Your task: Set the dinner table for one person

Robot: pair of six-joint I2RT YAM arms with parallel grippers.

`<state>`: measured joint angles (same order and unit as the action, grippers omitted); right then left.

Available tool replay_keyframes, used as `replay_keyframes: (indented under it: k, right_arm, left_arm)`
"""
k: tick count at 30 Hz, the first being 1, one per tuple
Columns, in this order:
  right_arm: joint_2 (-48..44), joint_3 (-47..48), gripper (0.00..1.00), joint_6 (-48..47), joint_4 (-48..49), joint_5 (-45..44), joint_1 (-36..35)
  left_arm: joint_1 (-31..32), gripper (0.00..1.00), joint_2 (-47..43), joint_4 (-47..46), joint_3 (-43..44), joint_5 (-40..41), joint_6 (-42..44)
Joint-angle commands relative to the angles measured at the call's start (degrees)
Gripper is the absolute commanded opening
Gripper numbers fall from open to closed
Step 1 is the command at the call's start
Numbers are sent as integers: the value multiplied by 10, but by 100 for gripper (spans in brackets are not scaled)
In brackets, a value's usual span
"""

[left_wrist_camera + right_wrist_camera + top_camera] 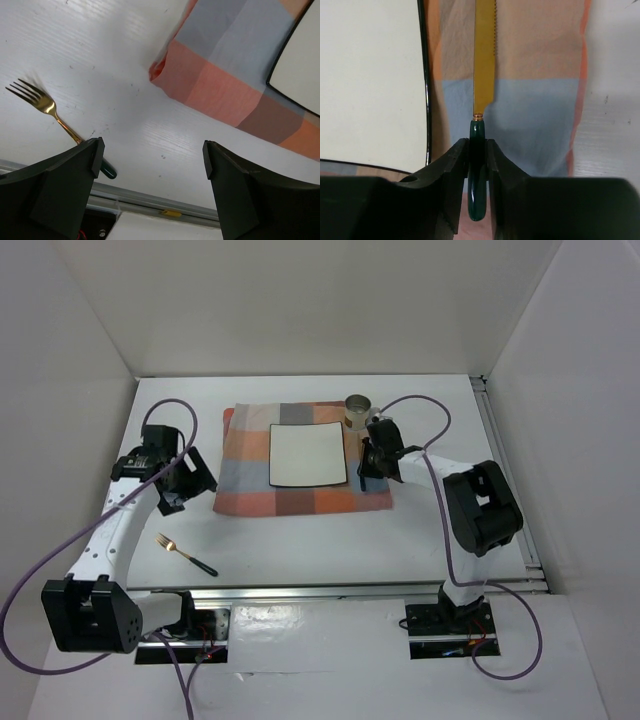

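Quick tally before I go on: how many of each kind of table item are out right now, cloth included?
fork: 1
knife: 1, held in the right claw
plate: 1
cup: 1
cloth: 1
Total: 5

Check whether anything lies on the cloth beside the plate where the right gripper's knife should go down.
Nothing visible does. The right gripper holds the knife by its green handle over the cloth strip right of the plate; that strip is bare under the blade. The cup stands at the cloth's far corner.
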<state>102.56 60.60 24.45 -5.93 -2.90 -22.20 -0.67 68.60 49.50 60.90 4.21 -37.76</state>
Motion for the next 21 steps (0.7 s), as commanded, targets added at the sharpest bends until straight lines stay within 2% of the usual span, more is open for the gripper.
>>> replay_keyframes:
  k: [1,3,7,10,14,18,21]
  right_arm:
    - [-5,26,32,5,17,-17,-1]
    - [-5,21,62,5,22,-23,-1]
    - [-24,21,88,0,12,-23,-7]
    - [-48,21,93,0,7,-30,-7]
    - [-94,8,94,5,-5,-47,-7]
    - [-146,0,96,5,-10,-33,-7]
    - [-180,-5,96,-1,-23,-27,-7]
  left_arm:
    - [-3,100,0,-2,-8,5,-24]
    - [-3,100,0,-2,-14,11,-24]
    - [-3,100,14,7,-35,28,-49]
    - [-3,100,14,14,-56,48,-78]
    - [-3,100,8,32,-73,57,-126]
    - [-15,92,21,38,-80,36,-161]
    - [-21,92,35,59,-101,49,-177]
